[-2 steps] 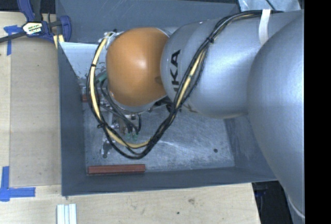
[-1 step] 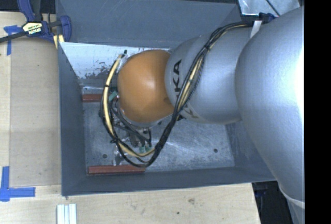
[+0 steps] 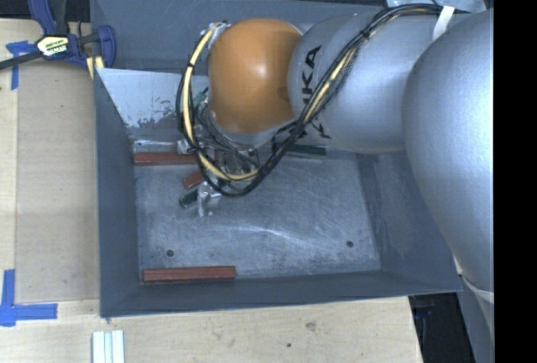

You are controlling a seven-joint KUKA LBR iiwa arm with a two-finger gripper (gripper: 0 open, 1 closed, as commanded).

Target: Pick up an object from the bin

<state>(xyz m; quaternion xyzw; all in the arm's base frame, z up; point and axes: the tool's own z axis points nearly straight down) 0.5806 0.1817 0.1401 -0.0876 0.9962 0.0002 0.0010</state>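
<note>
My gripper hangs low over the left middle of the bin floor, below the arm's wrist. A small reddish-brown piece lies right beside it, partly hidden by the cables. A longer reddish-brown bar lies flat just behind it, near the bin's back left wall, its right end hidden under the wrist. I cannot tell whether anything is held.
Another reddish-brown bar lies flat along the front wall at the left. A dark thin thing pokes out from under the arm near the back wall. The arm covers the bin's back and right side.
</note>
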